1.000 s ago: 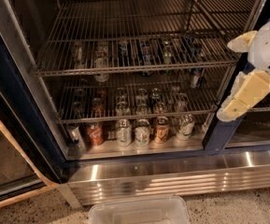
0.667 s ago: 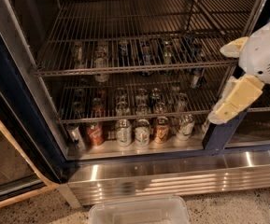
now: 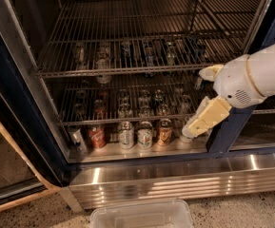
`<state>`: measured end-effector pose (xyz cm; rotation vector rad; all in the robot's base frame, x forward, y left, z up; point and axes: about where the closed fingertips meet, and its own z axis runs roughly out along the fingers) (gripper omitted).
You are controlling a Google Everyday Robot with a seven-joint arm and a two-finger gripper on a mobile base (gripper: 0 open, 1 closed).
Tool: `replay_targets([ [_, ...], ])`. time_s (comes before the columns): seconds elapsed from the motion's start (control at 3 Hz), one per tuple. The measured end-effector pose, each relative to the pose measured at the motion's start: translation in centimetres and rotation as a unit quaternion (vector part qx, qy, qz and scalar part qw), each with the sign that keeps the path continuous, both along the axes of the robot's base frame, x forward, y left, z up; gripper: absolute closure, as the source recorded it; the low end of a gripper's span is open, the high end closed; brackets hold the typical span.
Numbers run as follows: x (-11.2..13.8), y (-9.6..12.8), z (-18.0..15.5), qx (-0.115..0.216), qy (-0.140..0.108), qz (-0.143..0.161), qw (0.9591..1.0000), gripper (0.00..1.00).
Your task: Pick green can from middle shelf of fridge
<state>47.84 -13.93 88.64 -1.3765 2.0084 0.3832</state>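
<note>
Reaching in from the right, that gripper: is it carrying anything?

No. Its two cream fingers stand well apart with nothing between them, so it is spread wide and empty. It hangs in the fridge opening, close to the right door post. The lower finger slopes down and to the left, across the front rail of the middle shelf.

What can't you make out?

The white arm is cut off by the right edge. The lower fingertip covers most of the rightmost floor can, and I cannot tell whether it touches it. The cans on the racks are dim behind the wires, so their colours are hard to read. A clear plastic tub is cut off at the bottom.

And the green can?

As best I can tell, the green can stands upright on the middle shelf among its neighbours. It is left of the gripper, farther back in the fridge, and apart from both fingers. A red can sits lower, well to the left.
</note>
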Motion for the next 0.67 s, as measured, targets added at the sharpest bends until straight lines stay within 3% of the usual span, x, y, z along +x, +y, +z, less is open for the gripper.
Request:
replay_targets([
  [0.33,0.92,2.23,-1.98,0.024,0.024,0.028,0.999,0.0],
  [0.67,0.89,2.33,-2.21,0.024,0.028,0.03,0.9989,0.0],
])
